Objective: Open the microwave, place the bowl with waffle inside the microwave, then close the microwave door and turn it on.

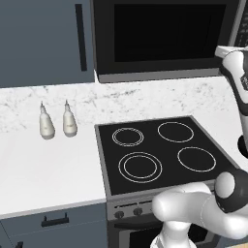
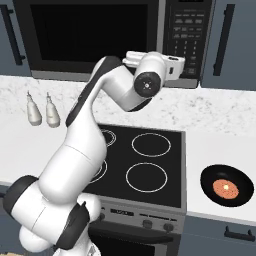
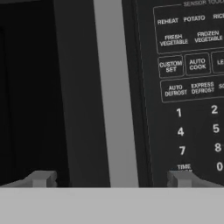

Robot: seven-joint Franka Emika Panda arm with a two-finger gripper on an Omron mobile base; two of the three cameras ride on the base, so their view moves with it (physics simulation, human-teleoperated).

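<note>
Marbled white counter [image 2: 220,145], glossy black microwave [image 2: 100,35], wide-open tool [image 3: 111,178]

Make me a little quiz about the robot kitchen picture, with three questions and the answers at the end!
1. True or false: the microwave door is shut.
2. What sits in the bowl on the counter right of the cooktop? A) an orange round waffle B) a spoon C) nothing
3. Fill in: the gripper has its jaws ____, on either side of the grey handle strip beside the keypad.

Key:
1. True
2. A
3. open

Bonus look: two small bottles stand on the counter left of the cooktop.
</note>
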